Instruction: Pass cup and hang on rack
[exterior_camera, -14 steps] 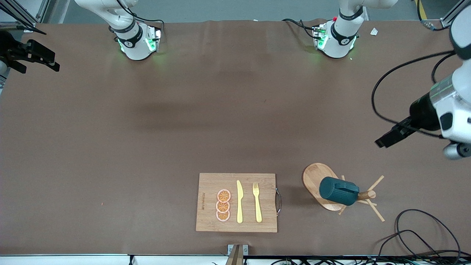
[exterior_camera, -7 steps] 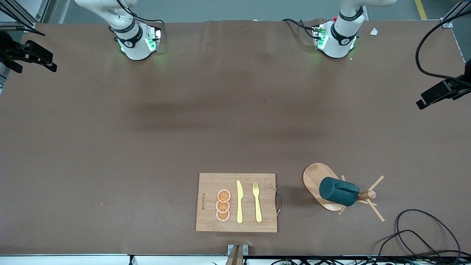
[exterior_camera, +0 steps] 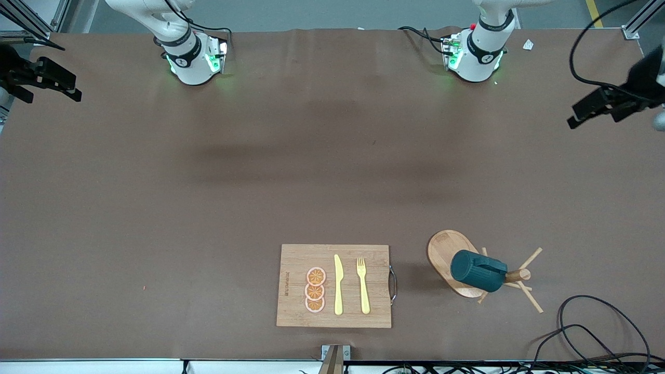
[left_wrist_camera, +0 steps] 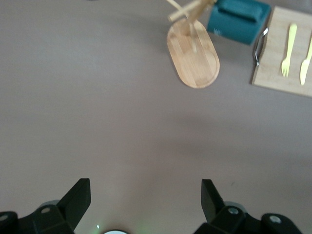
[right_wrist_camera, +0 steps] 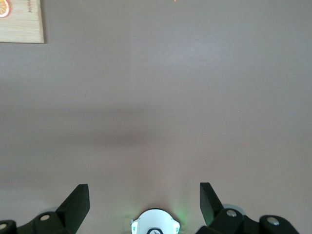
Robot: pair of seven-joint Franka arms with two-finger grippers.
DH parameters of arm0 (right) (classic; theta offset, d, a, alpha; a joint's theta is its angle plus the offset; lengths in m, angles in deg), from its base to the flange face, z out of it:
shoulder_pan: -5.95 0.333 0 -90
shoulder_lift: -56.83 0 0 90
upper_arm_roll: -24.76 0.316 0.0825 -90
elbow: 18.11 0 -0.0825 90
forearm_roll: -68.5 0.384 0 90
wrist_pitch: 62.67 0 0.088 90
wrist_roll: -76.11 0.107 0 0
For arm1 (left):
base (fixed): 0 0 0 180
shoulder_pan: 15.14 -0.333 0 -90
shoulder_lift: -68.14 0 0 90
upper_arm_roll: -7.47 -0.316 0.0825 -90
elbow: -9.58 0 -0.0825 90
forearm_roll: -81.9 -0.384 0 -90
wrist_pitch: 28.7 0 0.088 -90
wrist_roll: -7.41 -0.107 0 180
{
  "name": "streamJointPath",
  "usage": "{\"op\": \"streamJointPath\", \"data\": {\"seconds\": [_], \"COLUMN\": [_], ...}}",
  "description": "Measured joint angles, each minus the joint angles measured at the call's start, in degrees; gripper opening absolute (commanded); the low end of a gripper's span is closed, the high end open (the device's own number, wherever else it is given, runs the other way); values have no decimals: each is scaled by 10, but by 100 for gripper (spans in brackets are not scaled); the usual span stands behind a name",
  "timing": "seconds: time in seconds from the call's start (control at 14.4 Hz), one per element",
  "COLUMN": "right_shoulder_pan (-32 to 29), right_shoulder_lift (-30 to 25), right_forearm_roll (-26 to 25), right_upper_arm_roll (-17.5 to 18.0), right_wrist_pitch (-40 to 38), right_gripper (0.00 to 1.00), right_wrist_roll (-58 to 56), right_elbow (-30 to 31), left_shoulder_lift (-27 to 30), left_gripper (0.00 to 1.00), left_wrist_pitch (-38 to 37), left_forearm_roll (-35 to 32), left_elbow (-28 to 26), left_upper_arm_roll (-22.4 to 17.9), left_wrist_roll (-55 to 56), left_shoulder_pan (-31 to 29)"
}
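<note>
The teal mug (exterior_camera: 478,269) is hanging on the wooden mug tree (exterior_camera: 451,258), beside the bamboo cutting board (exterior_camera: 296,259) carrying orange slices (exterior_camera: 315,290), knife (exterior_camera: 338,284) and fork (exterior_camera: 362,285). Both pincers, left pincer (left_wrist_camera: 145,195) and right pincer (right_wrist_camera: 144,195), are hovering empty above the tabletop (exterior_camera: 208,208), fingers apart, well away from the mug tree.

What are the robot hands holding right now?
Nothing. Both end effectors, left and right, are open and empty. The cup hangs on the rack.

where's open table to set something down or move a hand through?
Open: the brown table between the arm bases and the cutting board. Crowded: the near edge, with board, cutlery, rack holding the cup, and loose cables.
</note>
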State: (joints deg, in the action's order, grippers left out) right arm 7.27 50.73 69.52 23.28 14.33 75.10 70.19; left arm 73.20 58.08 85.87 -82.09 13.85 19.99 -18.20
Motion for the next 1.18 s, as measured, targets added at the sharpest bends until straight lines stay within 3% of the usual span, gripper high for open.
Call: {"op": "streamJointPath", "data": {"seconds": [0.28,1.18], "right_shoulder_pan": [0,0], "right_shoulder_lift": [0,0], "right_forearm_roll": [3,3], "right_upper_arm_roll": [-1,0], "right_wrist_pitch": [0,0], "right_gripper": [100,100], "right_wrist_roll": [2,2], "right_elbow": [0,0], "left_shoulder_lift": [30,32], "left_gripper": [100,100], "left_wrist_pitch": [4,-17], "left_forearm_roll": [0,-55], "left_elbow": [-31,-24], "left_upper_arm_roll": [11,44], "left_wrist_roll": [0,-77], "left_shoulder_pan": [-1,-3]}}
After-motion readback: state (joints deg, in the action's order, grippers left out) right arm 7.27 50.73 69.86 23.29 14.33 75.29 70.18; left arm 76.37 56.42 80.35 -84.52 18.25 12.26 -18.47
